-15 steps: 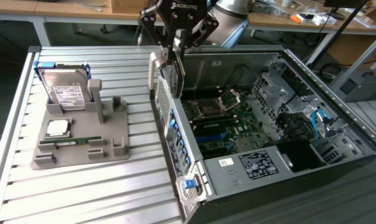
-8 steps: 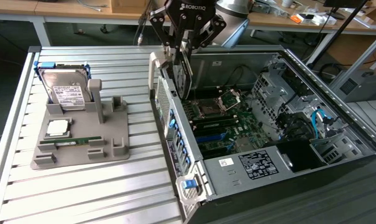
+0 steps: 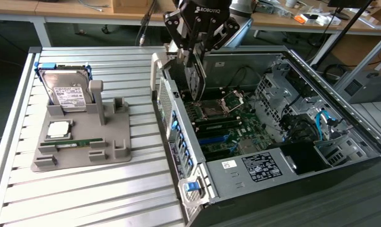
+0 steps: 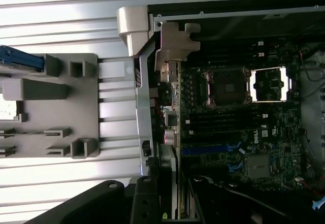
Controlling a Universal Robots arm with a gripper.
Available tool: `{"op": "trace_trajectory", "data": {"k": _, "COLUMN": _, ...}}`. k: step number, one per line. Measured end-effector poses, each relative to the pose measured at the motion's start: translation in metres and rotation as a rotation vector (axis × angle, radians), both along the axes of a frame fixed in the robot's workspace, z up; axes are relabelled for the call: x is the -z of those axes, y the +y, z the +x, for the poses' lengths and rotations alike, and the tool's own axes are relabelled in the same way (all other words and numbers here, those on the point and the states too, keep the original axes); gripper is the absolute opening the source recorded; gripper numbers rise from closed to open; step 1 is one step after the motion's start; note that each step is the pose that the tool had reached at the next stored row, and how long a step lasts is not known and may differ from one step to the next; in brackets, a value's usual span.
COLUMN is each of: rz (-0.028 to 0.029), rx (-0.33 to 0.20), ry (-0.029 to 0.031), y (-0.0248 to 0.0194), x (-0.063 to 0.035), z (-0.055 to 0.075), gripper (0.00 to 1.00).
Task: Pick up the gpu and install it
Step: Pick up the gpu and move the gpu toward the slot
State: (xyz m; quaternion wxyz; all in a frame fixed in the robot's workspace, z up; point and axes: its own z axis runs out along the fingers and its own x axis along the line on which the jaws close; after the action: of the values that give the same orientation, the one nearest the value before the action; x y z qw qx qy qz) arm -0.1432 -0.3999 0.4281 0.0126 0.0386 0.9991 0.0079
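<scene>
The gpu [image 3: 197,82] hangs on edge, a thin dark card with a pale metal bracket [image 4: 175,41] at one end. My gripper [image 3: 195,56] is shut on its upper edge. It holds the card inside the open computer case [image 3: 341,109], close to the rear wall on the exterior view's left. The card's lower edge is above the motherboard [image 3: 231,130], near the CPU socket [image 3: 212,111]. In the wrist view the gpu [image 4: 176,132] appears edge-on, running beside the board. The blue slot [image 4: 203,149] lies off to its side. My fingers [image 4: 152,206] are dark shapes around the card.
A grey holder tray [image 3: 83,158] sits on the slatted table [image 3: 83,198] at the exterior view's left. It carries a hard drive [image 3: 67,92], a processor [image 3: 59,128] and a RAM stick [image 3: 80,142]. Cables and drive cages [image 3: 291,109] crowd the case's far side.
</scene>
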Motion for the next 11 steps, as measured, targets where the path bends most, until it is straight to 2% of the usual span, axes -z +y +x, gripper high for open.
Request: {"op": "trace_trajectory", "data": {"k": 11, "rz": -0.0001, "rx": 0.000, "ry": 0.0001, "y": -0.0032, "x": 0.0030, "z": 0.023, "gripper": 0.27}}
